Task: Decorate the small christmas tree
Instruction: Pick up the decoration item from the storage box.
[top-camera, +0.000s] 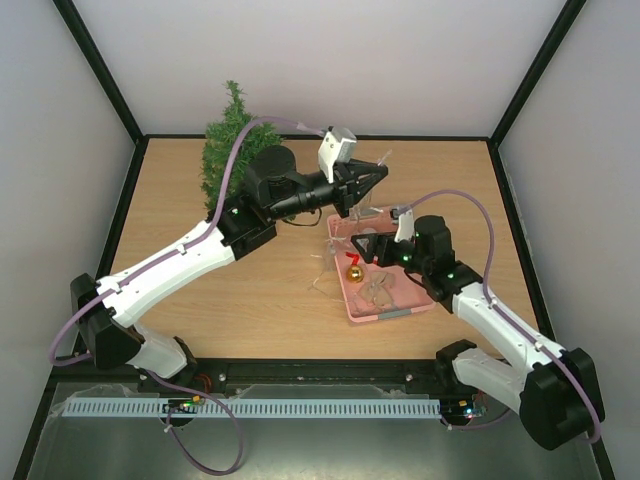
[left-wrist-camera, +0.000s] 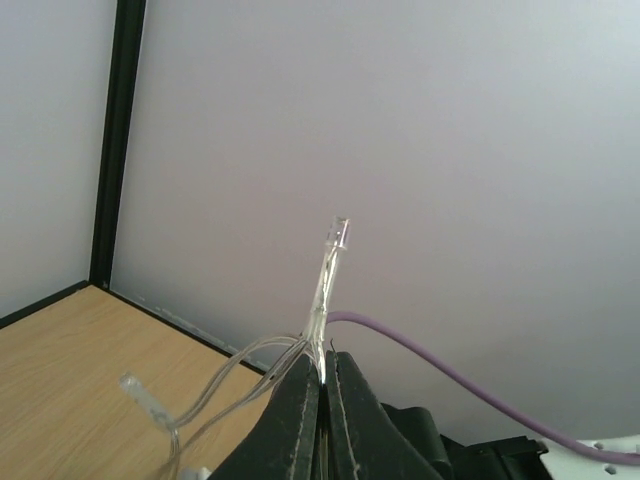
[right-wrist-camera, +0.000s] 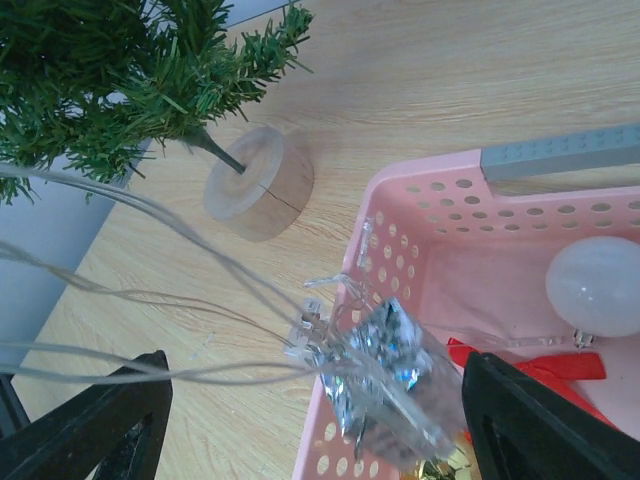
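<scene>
Back-left of the table: the small christmas tree stands on its round wooden base; no ornaments show on it.
Left gripper: clenched on a clear light string, held high above the pink basket; one bulb pokes up past the tips.
Right gripper: jaws spread wide over the basket, either side of a silvery bundle where the strands gather; not gripping it.
Step in hand: likely lifting the lights out of the basket.
Next move: probably carrying the strand to the tree and draping it over the needles; the bundle would need to come free without snagging.
</scene>
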